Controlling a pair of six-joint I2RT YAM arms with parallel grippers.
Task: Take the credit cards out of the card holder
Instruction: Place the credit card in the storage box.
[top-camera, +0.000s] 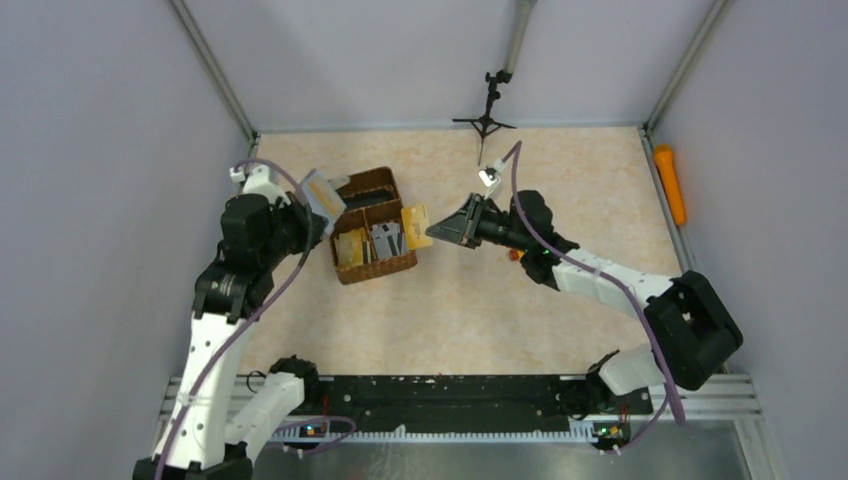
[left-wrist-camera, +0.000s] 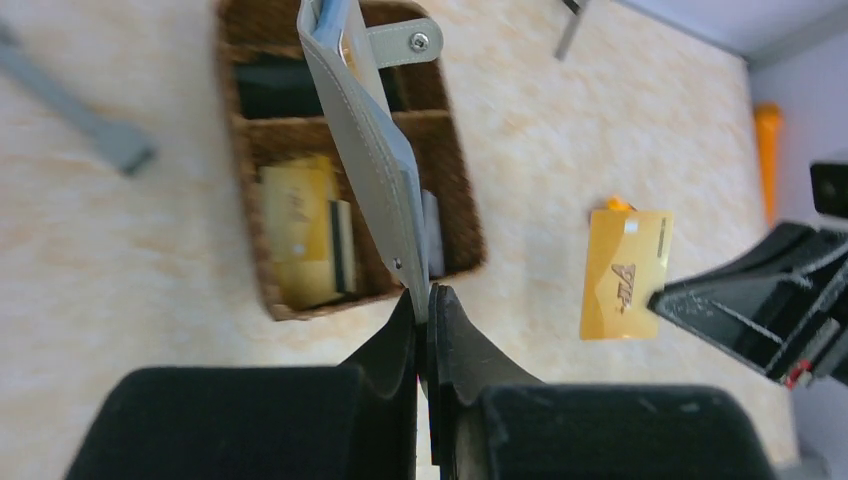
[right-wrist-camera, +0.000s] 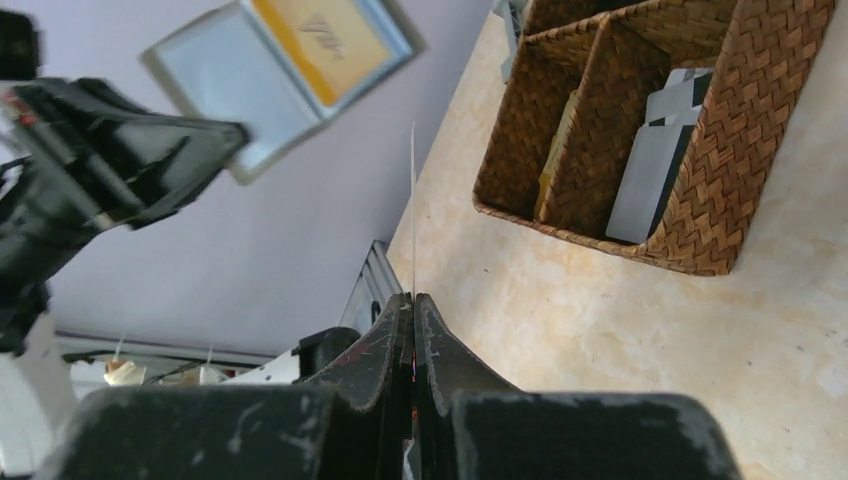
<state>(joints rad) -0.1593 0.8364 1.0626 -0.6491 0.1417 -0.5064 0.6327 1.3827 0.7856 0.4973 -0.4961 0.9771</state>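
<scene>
Left gripper (left-wrist-camera: 427, 300) clamps the flat grey folding card holder (left-wrist-camera: 365, 150) by its edge above the brown wicker basket (left-wrist-camera: 462, 215). Nearby, the right gripper (right-wrist-camera: 413, 300) pinches a gold credit card (left-wrist-camera: 625, 275) just beside the basket. Yellow cards (left-wrist-camera: 295, 230) and grey cards (right-wrist-camera: 650, 170) lie inside, partly hidden.

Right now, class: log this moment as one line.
left gripper shut on card holder | right gripper shut on yellow card | basket: cards inside
</scene>
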